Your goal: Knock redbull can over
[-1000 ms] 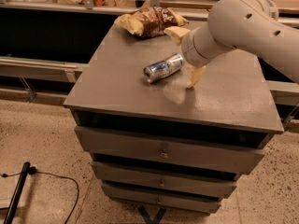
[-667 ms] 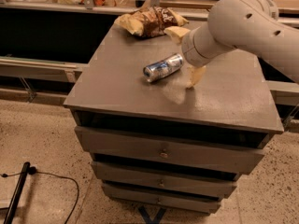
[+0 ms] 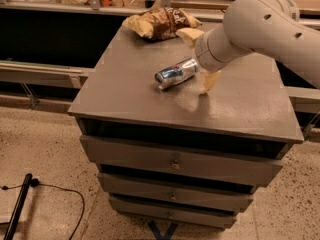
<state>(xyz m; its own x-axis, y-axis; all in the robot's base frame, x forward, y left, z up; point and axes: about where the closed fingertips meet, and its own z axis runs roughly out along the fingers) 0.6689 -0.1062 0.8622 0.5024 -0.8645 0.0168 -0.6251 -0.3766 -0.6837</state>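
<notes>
The redbull can (image 3: 175,73) lies on its side in the middle of the grey cabinet top (image 3: 125,89), silver top pointing front-left. My gripper (image 3: 193,62) is just right of the can's far end, low over the top. Its two cream fingers are spread apart, one (image 3: 186,34) behind the can's end and one (image 3: 209,81) in front of it. They do not hold the can. The large grey arm (image 3: 260,26) comes in from the upper right.
A brown-and-yellow snack bag (image 3: 160,22) lies at the back edge of the top. The cabinet has several drawers (image 3: 175,163) below. A black cable and rod (image 3: 22,204) lie on the speckled floor at left. Shelving stands behind.
</notes>
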